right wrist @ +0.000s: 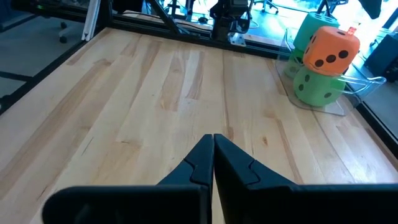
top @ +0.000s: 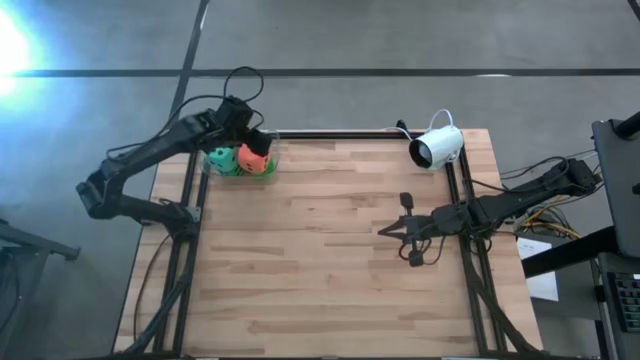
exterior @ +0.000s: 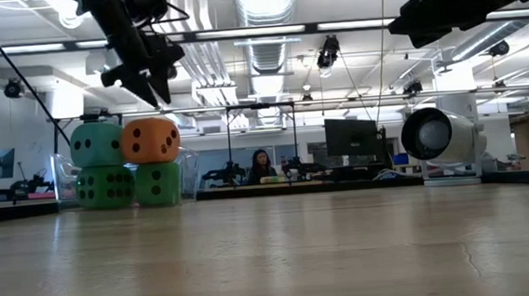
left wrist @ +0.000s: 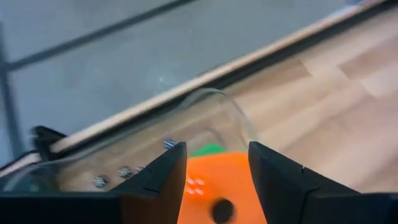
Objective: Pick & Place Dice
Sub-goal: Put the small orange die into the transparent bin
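Four dice are stacked in a clear container (right wrist: pixel 328 104) at the table's far left corner. Two green dice (exterior: pixel 106 187) (exterior: pixel 159 184) rest on its floor. A teal die (exterior: pixel 96 144) and an orange-red die (exterior: pixel 150 140) sit on top of them. My left gripper (exterior: pixel 160 97) hangs just above the orange-red die (left wrist: pixel 214 186), open and slanting down, with a gap between fingertips and die in the low view. My right gripper (top: pixel 383 232) is shut and hovers over the table's right middle, holding nothing.
A white camera (top: pixel 437 147) on a cable stands at the far right of the table. The container's clear rim (left wrist: pixel 217 99) curves up around the dice. Bare wooden tabletop (top: pixel 320 270) stretches between the two arms and toward the near edge.
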